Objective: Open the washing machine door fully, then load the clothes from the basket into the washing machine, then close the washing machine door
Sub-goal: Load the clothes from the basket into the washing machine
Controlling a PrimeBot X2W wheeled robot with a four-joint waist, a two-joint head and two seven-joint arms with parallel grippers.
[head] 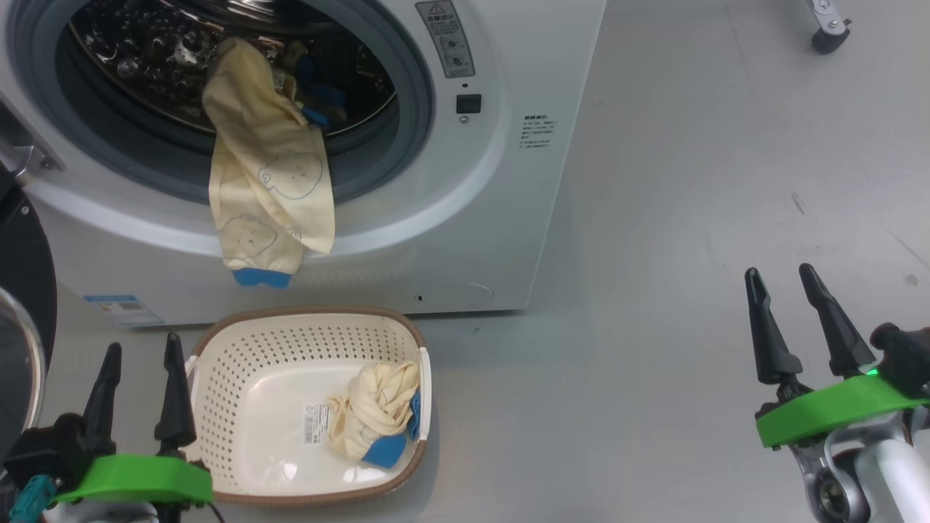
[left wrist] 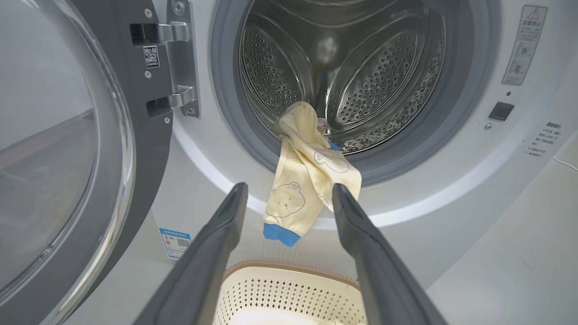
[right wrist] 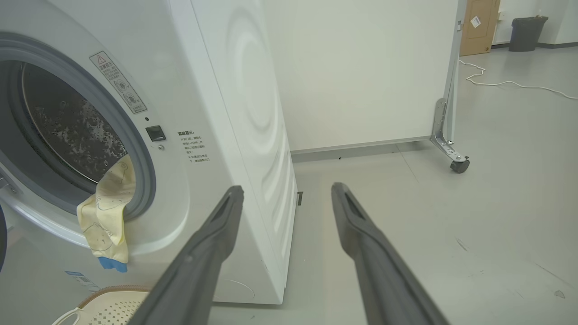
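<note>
Your left gripper [head: 143, 345] and right gripper [head: 779, 272] gape empty; pinch the basket's [head: 305, 312] soft, light garment [head: 374, 407] by its bunched top.

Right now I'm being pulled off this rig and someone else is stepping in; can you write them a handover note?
Left gripper: open, empty, low beside the basket.
Right gripper: open, empty, off to the right above the floor.
Washing machine door: swung open on the left.
The hanging garment is half loaded: it droops out of the drum over the gasket, down the washing machine front.
The second garment lies bunched in the basket, on the floor before the machine.
Done: door open.
Left: push the hanging garment fully in, load the second garment, close the door.
</note>
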